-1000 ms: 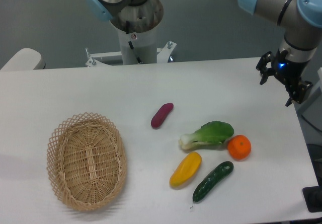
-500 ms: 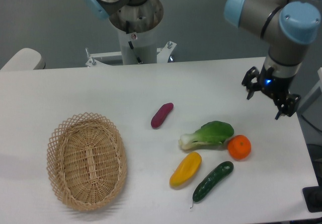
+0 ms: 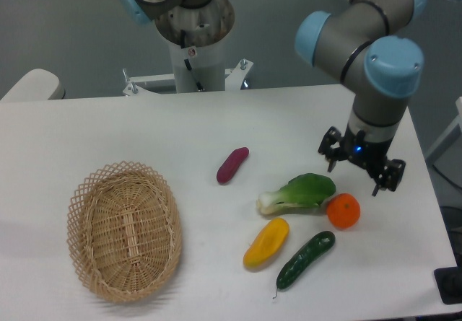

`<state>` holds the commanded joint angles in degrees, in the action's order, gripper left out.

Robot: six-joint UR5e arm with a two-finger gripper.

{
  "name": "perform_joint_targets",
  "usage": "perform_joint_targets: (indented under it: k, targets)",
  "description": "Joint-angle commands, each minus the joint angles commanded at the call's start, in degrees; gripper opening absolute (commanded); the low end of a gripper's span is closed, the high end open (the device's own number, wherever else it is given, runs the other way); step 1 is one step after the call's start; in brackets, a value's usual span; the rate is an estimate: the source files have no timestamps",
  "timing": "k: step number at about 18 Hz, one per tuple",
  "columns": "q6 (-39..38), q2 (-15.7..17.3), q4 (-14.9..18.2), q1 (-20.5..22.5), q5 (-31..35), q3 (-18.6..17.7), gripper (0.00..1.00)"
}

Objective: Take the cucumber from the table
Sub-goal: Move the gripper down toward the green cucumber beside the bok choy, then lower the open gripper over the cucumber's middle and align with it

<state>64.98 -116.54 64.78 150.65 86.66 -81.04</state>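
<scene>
Camera view: the cucumber (image 3: 305,260) lies untouched on the bench (image 3: 108,130), at four o'clock from the pepper (image 3: 266,242). The tool (image 3: 354,172), fingers apart and empty, hovers at one o'clock from it; descent and grasp remain.

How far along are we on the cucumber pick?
Early. Done: the gripper has swung in from the table's right edge to above the orange, fingers open. In hand: nothing. Left: the cucumber lies untouched on the table beside the yellow pepper; reach it, close and lift.
</scene>
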Motion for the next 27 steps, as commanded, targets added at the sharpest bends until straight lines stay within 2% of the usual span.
perform_joint_targets:
  k: [3,6,13,18,23,27]
  targets:
    - [-4.4,-2.7,-6.6,-2.6,0.3,0.0,1.0]
    - [-3.5,-5.4,-8.8,-2.8,0.3,0.8,1.0]
    - [10.4,-9.7,-9.5,-2.3,0.4,2.6,1.0]
    - [19.3,-11.2,-9.6,-2.0,1.4,2.7,1.0]
    - [19.0,-11.6,-9.5,-2.2,3.4,2.2,1.0]
    - [17.9,-13.3,-10.7,-2.1,3.3,2.5,1.0]
